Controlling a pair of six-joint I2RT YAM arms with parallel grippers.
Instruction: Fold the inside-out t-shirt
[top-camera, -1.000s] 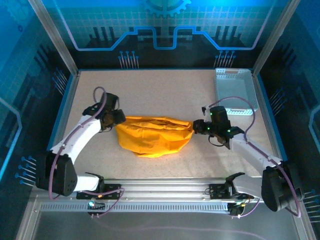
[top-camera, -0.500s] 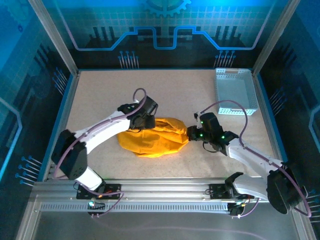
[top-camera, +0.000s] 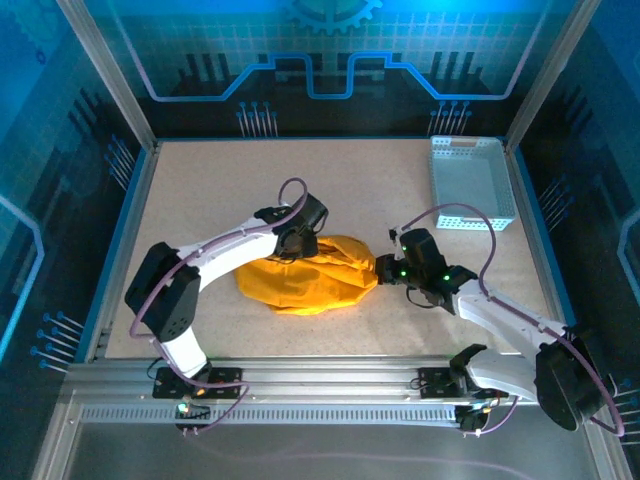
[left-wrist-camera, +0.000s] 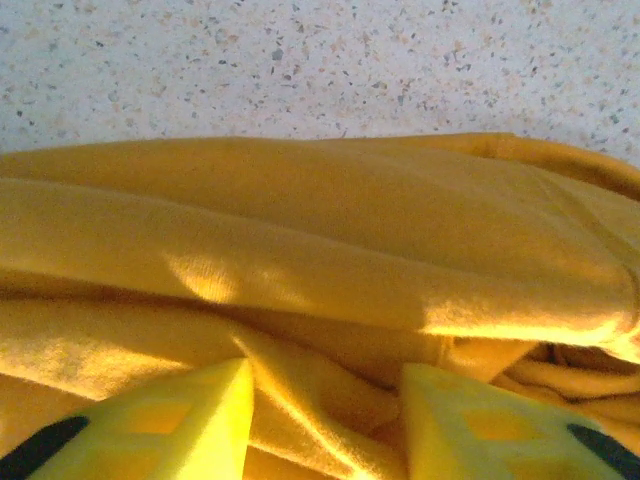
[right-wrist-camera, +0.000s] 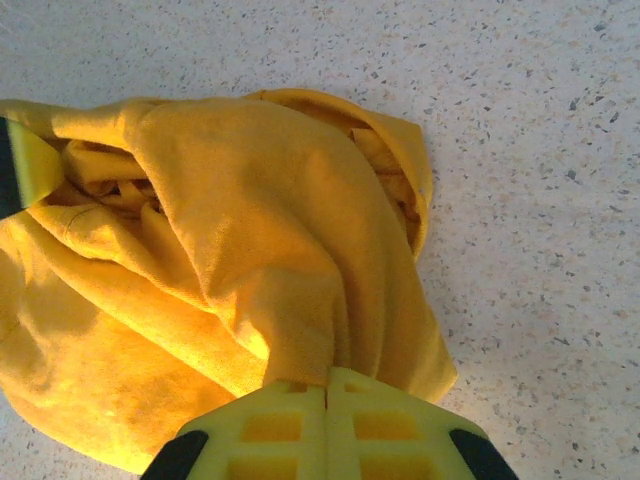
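The inside-out t-shirt (top-camera: 312, 283) lies bunched in an orange-yellow heap at the table's middle. My left gripper (top-camera: 303, 243) is down on the heap's upper edge. In the left wrist view its fingers (left-wrist-camera: 215, 400) stand apart, open, with a raised fold of the t-shirt (left-wrist-camera: 330, 250) between them; the left gripper (left-wrist-camera: 325, 378) is pressed into the cloth. My right gripper (top-camera: 381, 268) is at the heap's right end. In the right wrist view the right gripper (right-wrist-camera: 327, 380) is shut on a gathered bunch of the t-shirt (right-wrist-camera: 250, 220), which spreads away from it over the table.
A pale perforated basket (top-camera: 470, 185) stands at the back right corner. Bare speckled tabletop (top-camera: 220, 180) surrounds the heap on all sides. Metal frame posts and the blue walls border the table, with the rail along the near edge.
My left arm has swung right from the shirt's left end to its upper middle, and its jaws have narrowed. The right gripper has drawn its end slightly left, so the heap is shorter.
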